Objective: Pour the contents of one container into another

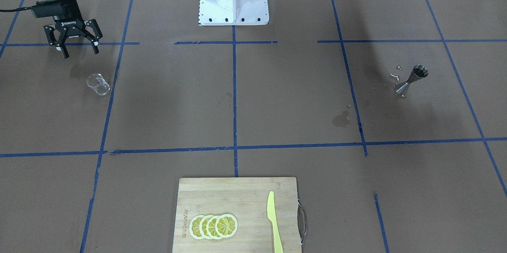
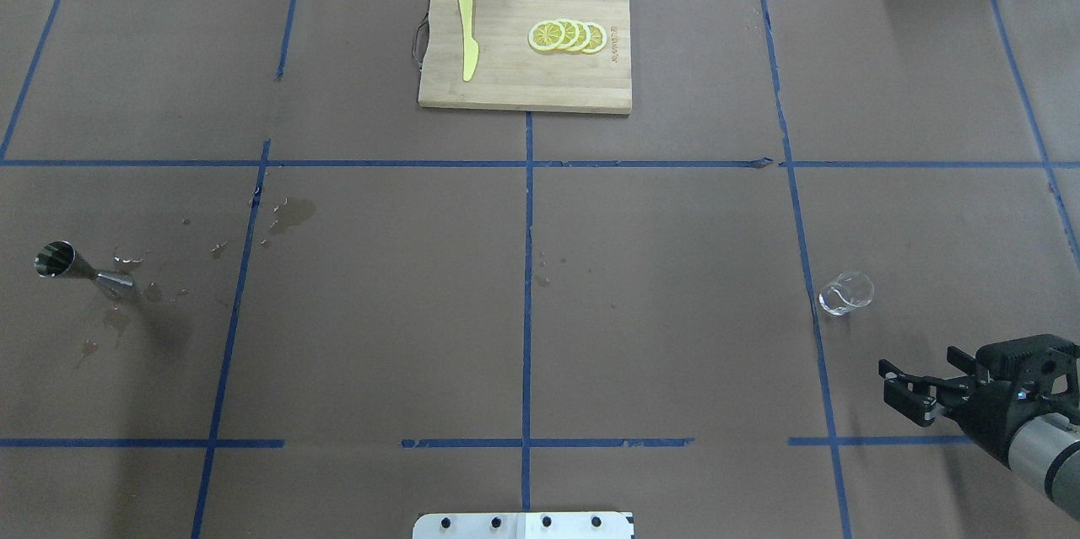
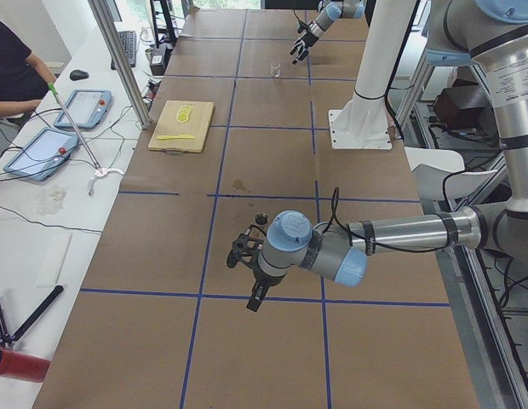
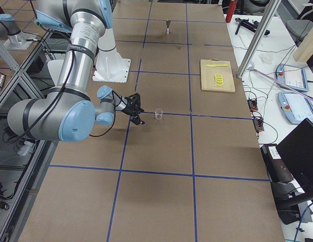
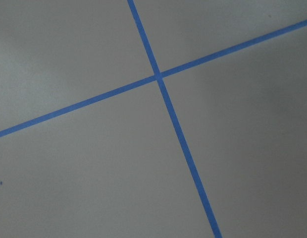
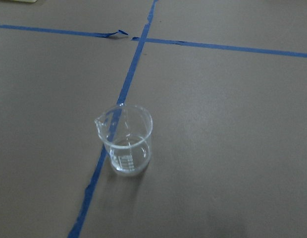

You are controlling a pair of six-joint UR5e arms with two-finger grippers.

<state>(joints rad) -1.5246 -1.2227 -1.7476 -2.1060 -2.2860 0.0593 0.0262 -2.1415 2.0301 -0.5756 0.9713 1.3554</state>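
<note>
My right gripper [image 1: 81, 52] hangs upper left, jaws apart, near one cup [image 1: 98, 84]. One jigger [image 1: 412, 80] stands at right. My left gripper's [image 3: 244, 281] jaws stand open.

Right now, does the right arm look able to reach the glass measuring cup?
Probably yes: the right gripper, open, hovers close to the upright glass measuring cup, with only bare table between them.

The left gripper [image 3: 243, 281] shows only in the left side view, nearer than the white base [image 3: 359, 132]; its jaws are open. Beyond the base, the glass cup [image 3: 276, 71] is too small to show contents. The front view's edge crops the cutting board [image 1: 237, 193].
</note>
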